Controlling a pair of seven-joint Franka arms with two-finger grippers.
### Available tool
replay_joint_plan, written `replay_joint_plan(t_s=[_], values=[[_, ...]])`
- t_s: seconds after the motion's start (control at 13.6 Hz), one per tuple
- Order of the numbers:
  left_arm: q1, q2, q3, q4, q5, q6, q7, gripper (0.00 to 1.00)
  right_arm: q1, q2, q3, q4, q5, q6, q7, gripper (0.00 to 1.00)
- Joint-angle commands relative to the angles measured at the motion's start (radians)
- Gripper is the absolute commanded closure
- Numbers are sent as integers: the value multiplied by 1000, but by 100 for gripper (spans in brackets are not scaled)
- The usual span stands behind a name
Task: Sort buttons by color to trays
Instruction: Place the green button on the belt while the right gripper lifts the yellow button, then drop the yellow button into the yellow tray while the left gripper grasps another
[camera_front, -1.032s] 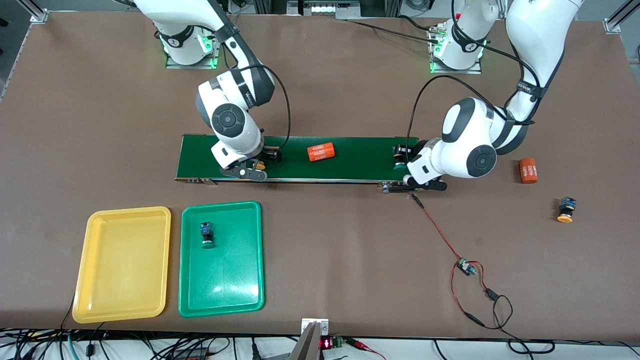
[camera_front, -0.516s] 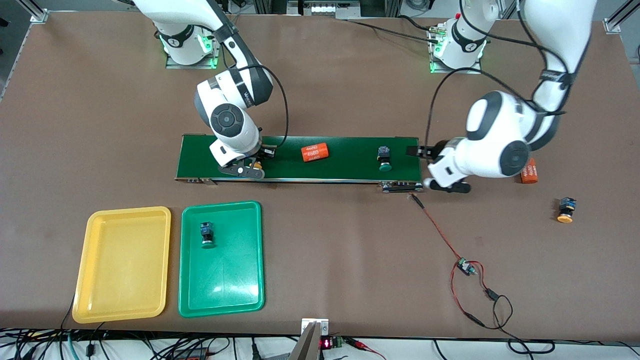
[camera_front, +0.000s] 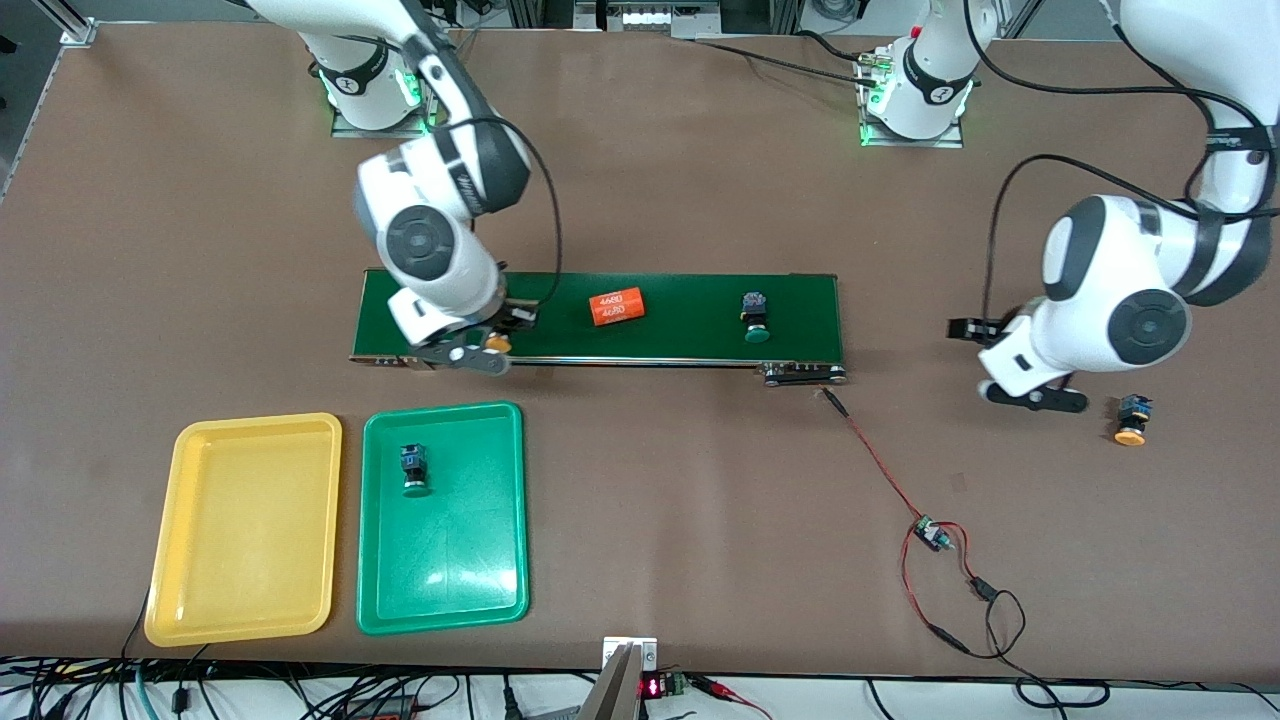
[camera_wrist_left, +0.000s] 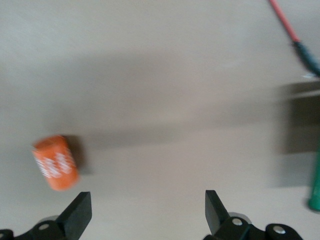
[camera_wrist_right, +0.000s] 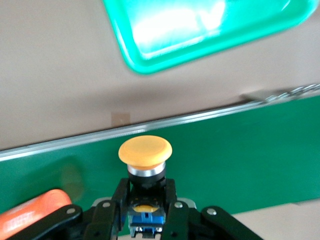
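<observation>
Nearest the camera lie the yellow tray (camera_front: 245, 530) and green tray (camera_front: 443, 520), 1 green button (camera_front: 414, 470) in the green one. A yellow button (camera_front: 1132, 419) sits on the table near the left gripper (camera_front: 1030, 392), whose fingers are spread. Farther, on the belt (camera_front: 690, 320), another green button (camera_front: 754, 317) and an orange cylinder (camera_front: 616, 307); the right gripper (camera_front: 470, 357) pinches a yellow button (camera_wrist_right: 145, 156) over the belt's edge

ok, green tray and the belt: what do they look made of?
Green tray: looks like glossy moulded plastic; bright glare patches show on its floor and its corners are rounded. Conveyor belt: a matte dark-green sheet, probably rubber or PVC, with no glare; the silvery strip along its edge looks like metal.
</observation>
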Motion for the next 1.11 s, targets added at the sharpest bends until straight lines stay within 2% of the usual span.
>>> replay_joint_plan(t_s=[0.0, 0.22, 0.37, 0.44, 0.66, 1.03], values=[[2, 46, 91, 13, 36, 124, 193, 0, -161, 84, 5, 224, 8, -134, -180, 100], [95, 86, 114, 29, 39, 216, 351, 0, -300, 194, 1, 282, -13, -83, -429, 100], [158, 129, 114, 67, 39, 261, 473, 0, -345, 242, -8, 299, -149, -53, -525, 100], [184, 158, 116, 96, 39, 278, 534, 0, -367, 266, -9, 301, -168, -10, -534, 100], [261, 236, 117, 122, 39, 408, 651, 0, -434, 319, -8, 301, -162, 111, -672, 100], [292, 316, 139, 122, 36, 583, 754, 0, -485, 386, -2, 298, -147, 223, -796, 100]])
